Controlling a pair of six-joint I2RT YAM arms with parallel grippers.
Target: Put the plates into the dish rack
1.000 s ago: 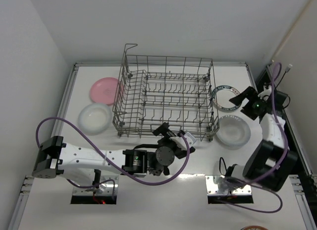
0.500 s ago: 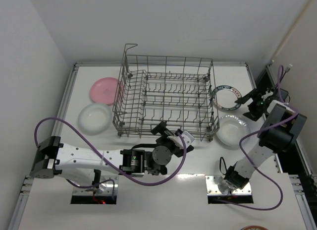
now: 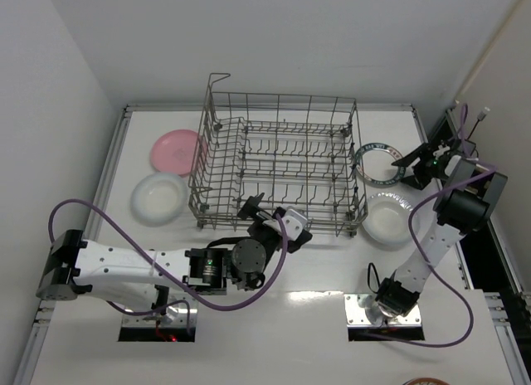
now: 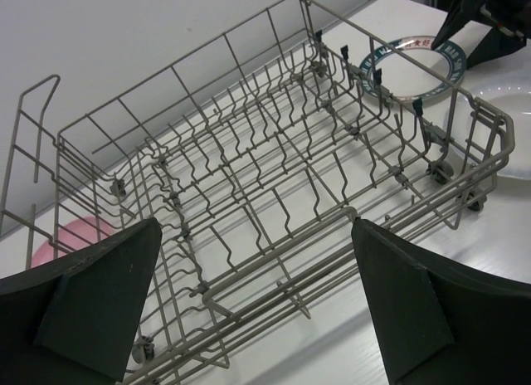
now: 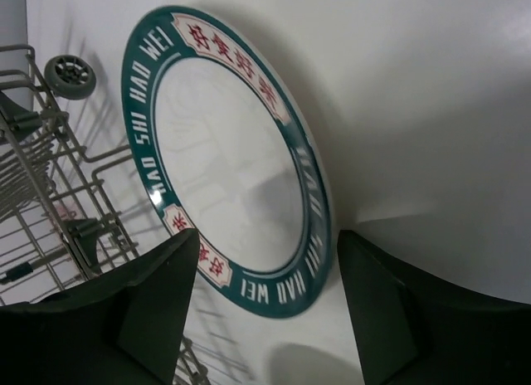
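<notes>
The grey wire dish rack stands mid-table with nothing in it; it also shows in the left wrist view. A pink plate and a white plate lie to its left. The teal-rimmed plate and another white plate lie to its right. My left gripper is open and empty at the rack's near side. My right gripper is open, just right of the teal-rimmed plate, with its fingers either side of the near rim, apart from it.
The table's raised edge runs behind and beside the plates. The right wall and cables are close behind my right arm. A rack wheel sits next to the teal-rimmed plate.
My left gripper has moved left and closer to the rack's near side. My right arm has lowered to the table, its gripper staying by the teal-rimmed plate.
</notes>
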